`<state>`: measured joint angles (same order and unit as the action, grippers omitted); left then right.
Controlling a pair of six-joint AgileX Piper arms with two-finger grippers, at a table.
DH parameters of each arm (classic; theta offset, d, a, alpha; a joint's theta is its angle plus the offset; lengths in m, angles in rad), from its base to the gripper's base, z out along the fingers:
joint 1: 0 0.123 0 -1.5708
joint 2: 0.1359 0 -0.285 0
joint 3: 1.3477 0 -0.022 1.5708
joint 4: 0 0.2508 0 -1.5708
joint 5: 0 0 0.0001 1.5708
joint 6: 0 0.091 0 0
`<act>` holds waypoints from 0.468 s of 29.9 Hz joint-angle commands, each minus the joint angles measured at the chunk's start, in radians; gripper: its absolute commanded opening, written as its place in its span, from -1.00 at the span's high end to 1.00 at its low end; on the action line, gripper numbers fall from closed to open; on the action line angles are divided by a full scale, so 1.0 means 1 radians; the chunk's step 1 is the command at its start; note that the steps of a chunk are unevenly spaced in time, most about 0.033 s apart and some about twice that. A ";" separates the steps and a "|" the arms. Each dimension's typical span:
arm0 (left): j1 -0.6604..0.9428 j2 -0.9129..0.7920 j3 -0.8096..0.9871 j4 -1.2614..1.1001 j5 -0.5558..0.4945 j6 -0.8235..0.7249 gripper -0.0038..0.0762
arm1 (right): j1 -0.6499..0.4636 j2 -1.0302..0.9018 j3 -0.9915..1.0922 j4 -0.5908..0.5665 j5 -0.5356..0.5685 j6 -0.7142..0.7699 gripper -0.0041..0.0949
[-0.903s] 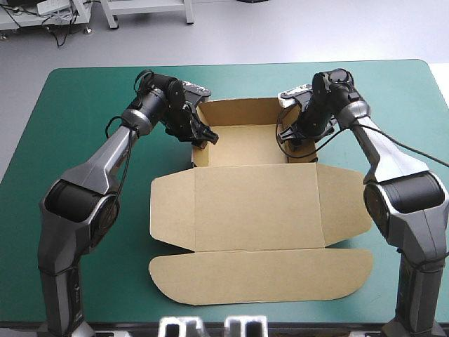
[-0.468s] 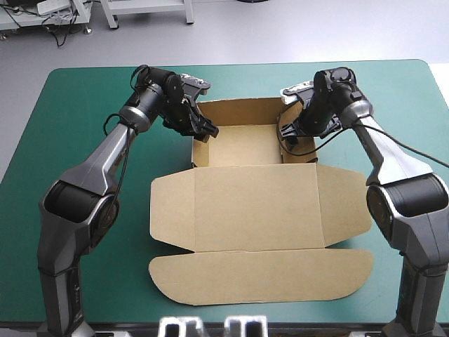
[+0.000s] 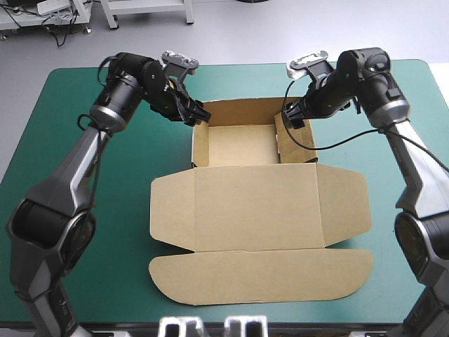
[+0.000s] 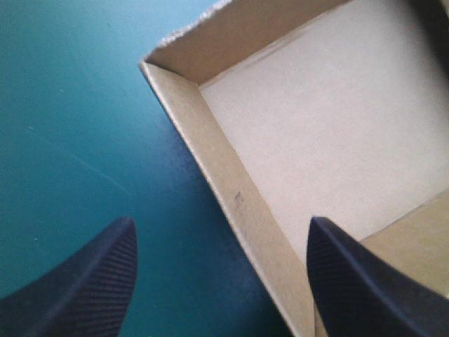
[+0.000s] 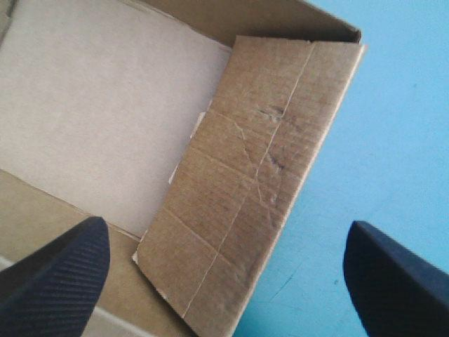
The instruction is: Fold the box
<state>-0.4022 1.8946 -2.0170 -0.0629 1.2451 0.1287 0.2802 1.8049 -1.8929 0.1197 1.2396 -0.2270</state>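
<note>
The box (image 3: 252,210) lies mid-worktop (image 3: 84,210). Its far half is raised into an open tray, and its lid (image 3: 259,274) lies flat on the side nearest me. Both my grippers are released and hold nothing. My left gripper (image 3: 196,116) hangs over the tray's far left corner with its fingers spread, one outside the left wall (image 4: 231,189) over the teal-green cover and one over the tray floor. My right gripper (image 3: 295,118) hangs the same way at the far right corner, straddling the right wall (image 5: 259,182) without touching it. The left wall stands upright with a thick, doubled top edge, so I judge it tucked. The right wall looks different — from my right wrist I see its broad creased face tipped in over the floor, so I take it as leaning inward and not yet locked home. I judge the step in hand to be the wall-raising stage, nearly done, with the lid untouched. The next move probably falls to my right gripper: come down over the leaning wall, press it square against the far wall's corner, and seat its lower edge on the floor. My left gripper could steady the opposite wall — the light tray may slide or twist on the cover under a one-sided push.
</note>
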 commanded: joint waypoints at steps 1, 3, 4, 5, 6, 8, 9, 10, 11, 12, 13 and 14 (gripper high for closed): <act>-0.002 -0.172 -0.031 0.035 0.046 -0.004 -0.27 | -0.006 -0.125 -0.034 0.011 0.010 -0.045 -0.77; -0.002 -0.232 -0.031 0.041 0.046 0.004 -0.08 | -0.012 -0.161 -0.034 0.008 0.010 -0.050 -0.77; -0.002 -0.264 -0.029 0.041 0.046 0.015 0.06 | -0.019 -0.172 -0.034 0.006 0.010 -0.053 -0.77; -0.002 -0.294 -0.022 0.041 0.046 0.031 0.22 | -0.024 -0.184 -0.034 0.006 0.010 -0.059 -0.77; -0.002 -0.319 -0.015 0.041 0.046 0.047 0.39 | -0.031 -0.190 -0.032 0.006 0.010 -0.061 -0.76; -0.002 -0.384 0.036 0.046 0.046 0.081 0.69 | -0.043 -0.193 -0.032 0.006 0.010 -0.061 -0.72; -0.002 -0.417 0.056 0.057 0.046 0.086 0.78 | -0.053 -0.193 -0.030 0.006 0.010 -0.064 -0.69; -0.002 -0.451 0.105 0.073 0.046 0.089 0.88 | -0.059 -0.186 -0.026 0.006 0.010 -0.064 -0.67; -0.002 -0.479 0.155 0.079 0.046 0.089 0.93 | -0.061 -0.181 -0.021 0.006 0.010 -0.064 -0.65; -0.002 -0.513 0.199 0.079 0.046 0.089 0.92 | -0.069 -0.171 -0.021 0.010 0.010 -0.064 -0.63; -0.002 -0.540 0.260 0.076 0.046 0.087 0.92 | -0.074 -0.162 -0.021 0.014 0.010 -0.064 -0.63; -0.002 -0.578 0.338 0.070 0.046 0.079 0.92 | -0.079 -0.153 -0.021 0.020 0.010 -0.064 -0.63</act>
<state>-0.4022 1.4167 -1.7972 0.0119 1.2538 0.2155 0.2187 1.6692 -1.8927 0.1228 1.2524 -0.2781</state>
